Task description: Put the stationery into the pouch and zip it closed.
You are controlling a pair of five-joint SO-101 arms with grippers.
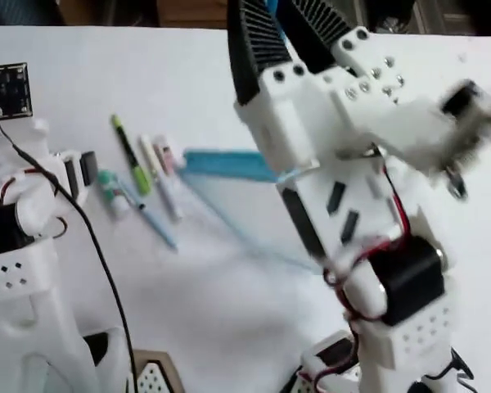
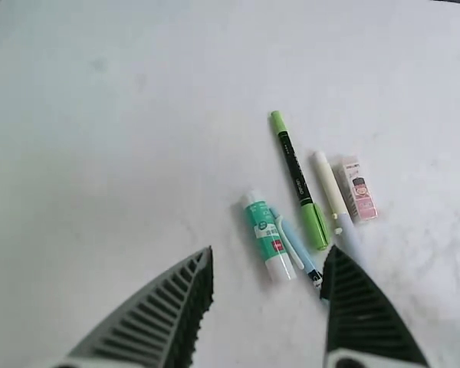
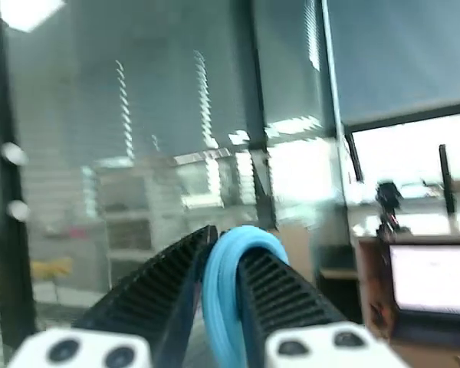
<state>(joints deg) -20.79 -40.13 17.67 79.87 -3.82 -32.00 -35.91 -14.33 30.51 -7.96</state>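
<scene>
- White worktop, office blinds behind.
- Right end effector clamps the blue pouch, which dangles mid-frame. The narrow hold may slip and drop it.
- Left end effector gapes above the stationery, left of centre. A swinging pouch could scatter it.

A plain white table stretches wide under bright light. Beyond the table, the room holds a lit monitor on a wooden desk, slatted window blinds, and a pale shelf unit.
</scene>
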